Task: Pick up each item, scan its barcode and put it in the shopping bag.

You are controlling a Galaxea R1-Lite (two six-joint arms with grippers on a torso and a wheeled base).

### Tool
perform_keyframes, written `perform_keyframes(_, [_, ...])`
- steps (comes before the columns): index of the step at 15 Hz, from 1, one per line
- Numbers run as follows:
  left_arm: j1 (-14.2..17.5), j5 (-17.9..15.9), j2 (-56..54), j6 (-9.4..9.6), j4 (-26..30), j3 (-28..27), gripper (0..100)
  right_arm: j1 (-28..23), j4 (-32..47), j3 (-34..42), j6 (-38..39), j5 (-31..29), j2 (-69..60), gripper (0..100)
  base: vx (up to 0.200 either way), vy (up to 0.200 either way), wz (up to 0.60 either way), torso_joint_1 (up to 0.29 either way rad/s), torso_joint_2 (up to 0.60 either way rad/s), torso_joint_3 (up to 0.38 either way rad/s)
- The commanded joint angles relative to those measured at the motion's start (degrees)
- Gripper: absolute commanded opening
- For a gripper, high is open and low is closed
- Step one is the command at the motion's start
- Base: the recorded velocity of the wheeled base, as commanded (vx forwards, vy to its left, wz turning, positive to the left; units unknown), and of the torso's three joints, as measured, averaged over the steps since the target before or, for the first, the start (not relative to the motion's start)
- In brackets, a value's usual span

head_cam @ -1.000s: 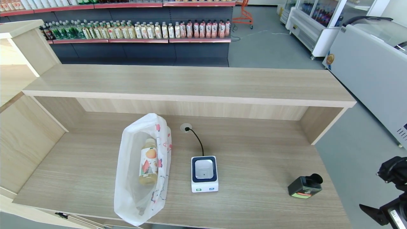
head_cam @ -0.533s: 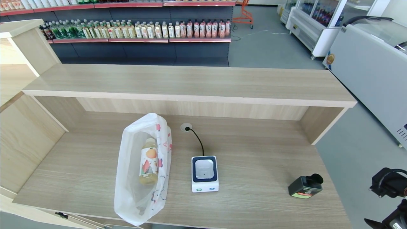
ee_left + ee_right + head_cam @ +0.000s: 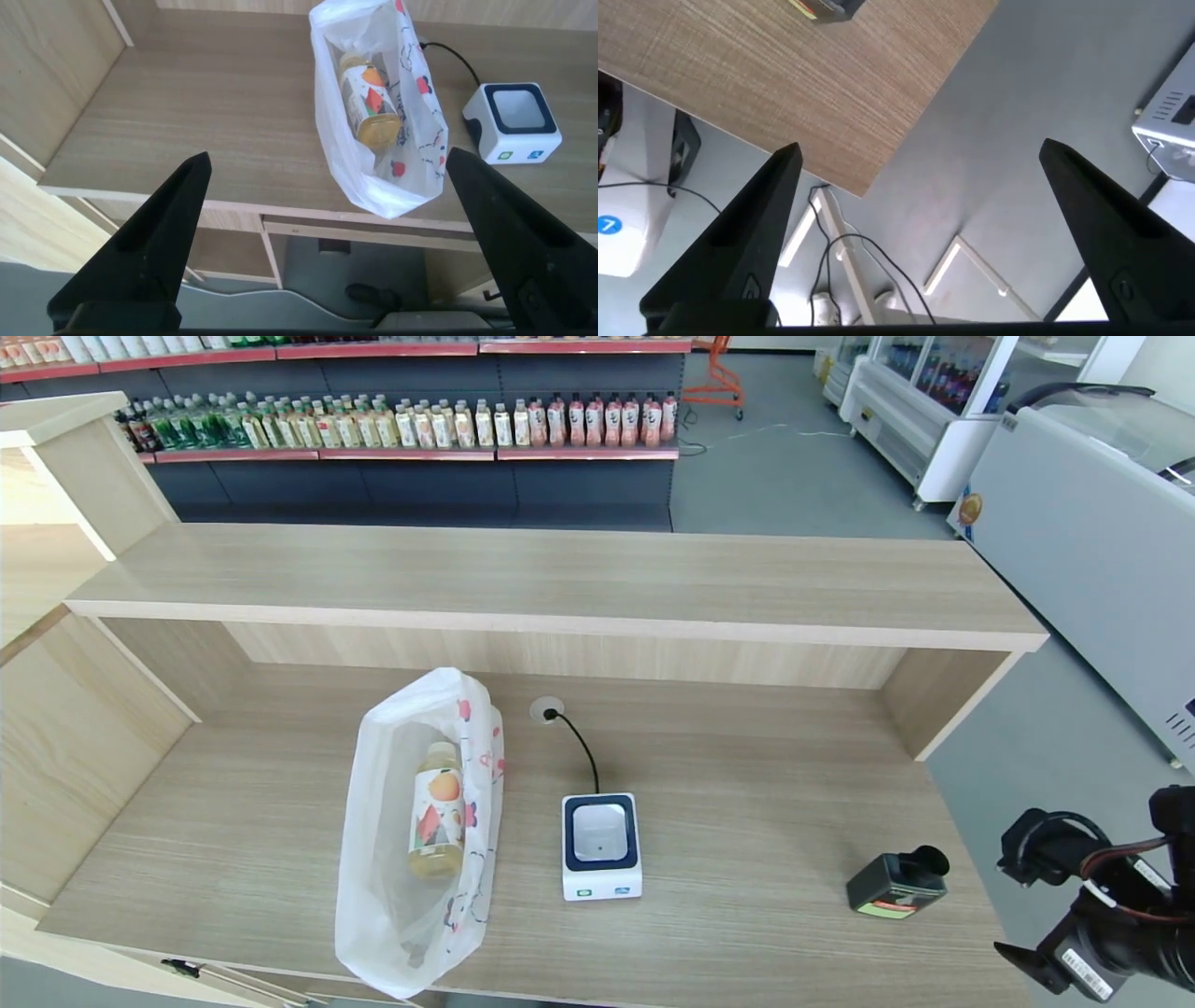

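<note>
Step in hand, prob.: picking up the small black box (image 3: 896, 882). It's lying on the counter (image 3: 747, 784) at approx. 3 o'clock from the scanner (image 3: 601, 845), well apart from it and near the counter's right edge.

Right end effector (image 3: 920, 147) is hanging off that edge, at the box's 4 o'clock, fingers spread wide, holding nothing. Left end effector (image 3: 327, 157) is also gaping wide and empty, back off the counter's front edge. The bag is sitting at the scanner's 9 o'clock w/ a bottle (image 3: 437, 812) inside.

Doing it well means:
- coming in over the edge from above
- lining the fingers across the box's narrower sides
- gripping the body, not the round black end
- leaving the label face uncovered for the scanner window; barcode spot can't be told yet
</note>
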Motion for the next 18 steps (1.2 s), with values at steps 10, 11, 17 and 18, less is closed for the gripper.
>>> perform_keyframes(10, [0.02, -0.01, -0.02, 0.00, 0.02, 0.01, 100, 0.31, -16.75, -0.37, -0.01, 11.96, 20.64, 100, 0.000, 0.000, 0.00, 0.000, 0.00, 0.000])
perform_keyframes(11, [0.02, -0.01, -0.02, 0.00, 0.02, 0.01, 100, 0.31, -18.07, -0.55, -0.01, 12.05, 21.79, 100, 0.000, 0.000, 0.00, 0.000, 0.00, 0.000])
perform_keyframes(17, [0.02, -0.01, -0.02, 0.00, 0.02, 0.01, 100, 1.02, -22.37, -2.30, 0.52, 15.04, 26.71, 100, 0.000, 0.000, 0.00, 0.000, 0.00, 0.000])
perform_keyframes(18, [0.02, -0.01, -0.02, 0.00, 0.02, 0.01, 100, 1.28, -22.37, -3.18, 0.52, 16.00, 27.32, 100, 0.000, 0.000, 0.00, 0.000, 0.00, 0.000])
